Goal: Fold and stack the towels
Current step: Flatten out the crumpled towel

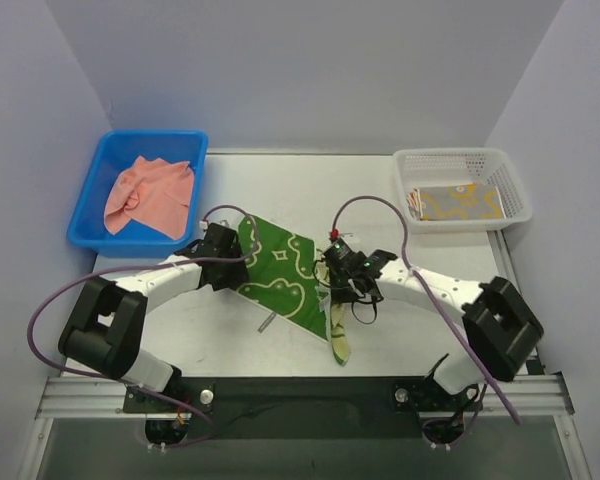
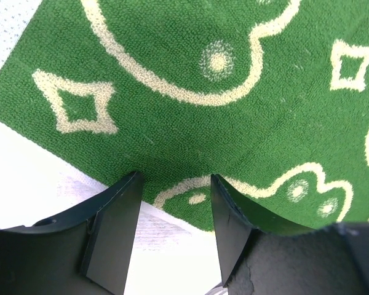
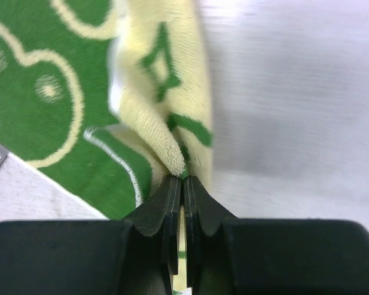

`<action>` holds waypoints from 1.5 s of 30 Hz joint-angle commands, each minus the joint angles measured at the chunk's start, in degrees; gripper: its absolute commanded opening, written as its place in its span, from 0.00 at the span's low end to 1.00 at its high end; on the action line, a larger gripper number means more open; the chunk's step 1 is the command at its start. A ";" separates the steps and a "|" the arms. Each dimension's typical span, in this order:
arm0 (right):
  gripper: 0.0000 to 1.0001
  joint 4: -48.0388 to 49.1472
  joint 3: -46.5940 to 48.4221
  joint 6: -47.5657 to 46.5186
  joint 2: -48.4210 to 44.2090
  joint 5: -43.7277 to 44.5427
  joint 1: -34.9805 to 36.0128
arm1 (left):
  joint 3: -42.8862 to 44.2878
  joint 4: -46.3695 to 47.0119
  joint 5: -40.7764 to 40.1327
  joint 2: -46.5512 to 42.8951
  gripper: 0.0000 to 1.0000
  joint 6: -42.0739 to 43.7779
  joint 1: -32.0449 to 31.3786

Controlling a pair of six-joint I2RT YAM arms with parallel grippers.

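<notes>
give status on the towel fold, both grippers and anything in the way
Left gripper open over left edge of green towel. Right gripper shut on its turned-up corner. Pink towel off in blue bin; nothing blocking.

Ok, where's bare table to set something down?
Bare table between bin and basket, beyond the green towel; also between the left arm and the near edge. Crowded in the middle: left gripper and right gripper at that towel.

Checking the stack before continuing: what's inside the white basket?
The white basket holds a flat yellow towel, an orange edge showing at its left. Anything beneath is covered.
</notes>
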 commanded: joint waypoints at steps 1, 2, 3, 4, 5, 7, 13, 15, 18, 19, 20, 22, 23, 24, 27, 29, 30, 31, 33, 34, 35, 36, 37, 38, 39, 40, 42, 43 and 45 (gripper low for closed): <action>0.00 -2.21 -6.10 2.39 -7.77 2.75 -4.24 | -2.29 -1.79 -0.63 3.21 0.59 0.22 0.89; 0.00 -2.21 -7.87 2.92 -9.35 2.58 -8.60 | -2.11 -1.88 -0.46 3.21 0.59 0.31 0.89; 0.01 -2.21 -9.46 4.58 -12.76 2.32 -10.99 | -2.02 -1.97 -0.28 3.21 0.59 0.40 0.89; 0.04 -2.30 -11.47 5.21 -14.53 1.97 -13.80 | -1.76 -1.97 -0.02 3.21 0.59 0.49 0.89; 0.14 -2.30 -14.45 5.82 -16.47 2.14 -17.83 | -1.50 -1.97 0.16 3.30 0.59 0.83 0.89; 0.34 -2.39 -16.50 6.27 -22.44 3.36 -20.07 | -0.97 -2.14 1.04 3.39 0.59 1.19 0.89; 0.57 -2.21 -13.70 -0.82 -28.62 4.52 -17.36 | 0.35 -2.58 2.36 2.78 0.60 2.42 0.72; 0.57 -1.86 -10.20 -4.18 -25.11 1.71 -16.03 | 1.66 -3.11 2.71 2.69 0.62 2.86 0.72; 0.56 -1.51 -6.59 -8.50 -18.98 -0.68 -12.53 | 3.16 -4.25 2.27 2.86 0.63 3.56 0.72; 0.56 -1.25 -4.83 -8.93 -17.55 -0.67 -10.95 | 3.42 -4.77 2.18 2.95 0.63 3.74 0.72; 0.56 -1.07 -3.86 -9.72 -16.24 -0.93 -10.41 | 3.69 -4.95 2.01 2.95 0.63 3.74 0.72; 0.55 -0.54 -2.36 -10.00 -11.84 -0.93 -10.58 | 3.87 -5.13 1.92 2.95 0.63 3.74 0.72; 0.54 -0.37 -2.09 -9.91 -9.30 -1.37 -11.10 | 3.78 -5.13 1.83 3.04 0.63 3.83 0.72; 0.54 -0.10 -1.92 -9.21 -8.15 -1.81 -11.80 | 3.78 -5.13 1.83 3.21 0.63 3.74 0.72; 0.54 0.07 -2.44 -8.68 -5.07 -2.87 -15.14 | 4.30 -5.31 1.83 4.26 0.63 4.00 0.72; 0.54 -0.28 -3.40 -8.33 -3.57 -5.22 -17.16 | 5.36 -5.48 1.74 5.76 0.63 4.18 0.72; 0.54 -0.97 -3.84 -8.24 -3.22 -6.37 -17.61 | 5.88 -5.57 1.83 6.37 0.63 4.27 0.72; 0.54 -1.15 -4.46 -8.06 -2.87 -7.69 -18.05 | 6.76 -5.74 2.01 7.94 0.64 4.35 0.72; 0.54 -1.68 -6.39 -7.80 -1.55 -12.70 -19.27 | 9.74 -6.27 2.18 9.88 0.64 4.53 0.72; 0.54 -1.94 -7.09 -7.62 -1.20 -13.58 -19.45 | 10.89 -6.88 2.18 11.98 0.64 4.96 0.72; 0.54 -2.47 -7.62 -7.36 -0.58 -15.07 -19.63 | 13.51 -7.15 2.10 13.05 0.64 5.32 0.72; 0.54 -3.61 -8.76 -7.01 -0.32 -15.70 -19.72 | 14.84 -7.67 2.01 14.19 0.64 5.67 0.72; 0.55 -4.05 -9.47 -6.74 -0.31 -16.83 -19.81 | 16.16 -8.38 1.92 16.38 0.64 6.28 0.72; 0.55 -4.14 -10.26 -5.70 -0.84 -18.06 -19.81 | 19.04 -8.73 1.83 17.44 0.64 6.55 0.72; 0.55 -4.41 -12.44 -5.17 -1.28 -20.60 -19.63 | 20.20 -9.00 1.83 18.50 0.65 6.81 0.72; 0.55 -4.50 -13.50 -4.72 -1.98 -21.84 -19.46 | 21.87 -9.52 1.83 20.77 0.65 7.68 0.72; 0.56 -4.67 -15.88 -3.41 -4.96 -24.82 -18.76 | 26.95 -10.49 1.66 23.24 0.67 8.57 0.54; 0.57 -4.85 -17.98 -2.88 -6.19 -25.89 -17.36 | 28.72 -11.80 1.48 25.95 0.67 9.70 0.45; 0.58 -5.37 -19.40 -0.17 -9.88 -27.56 -14.64 | 34.59 -12.86 1.57 28.78 0.68 11.20 -0.16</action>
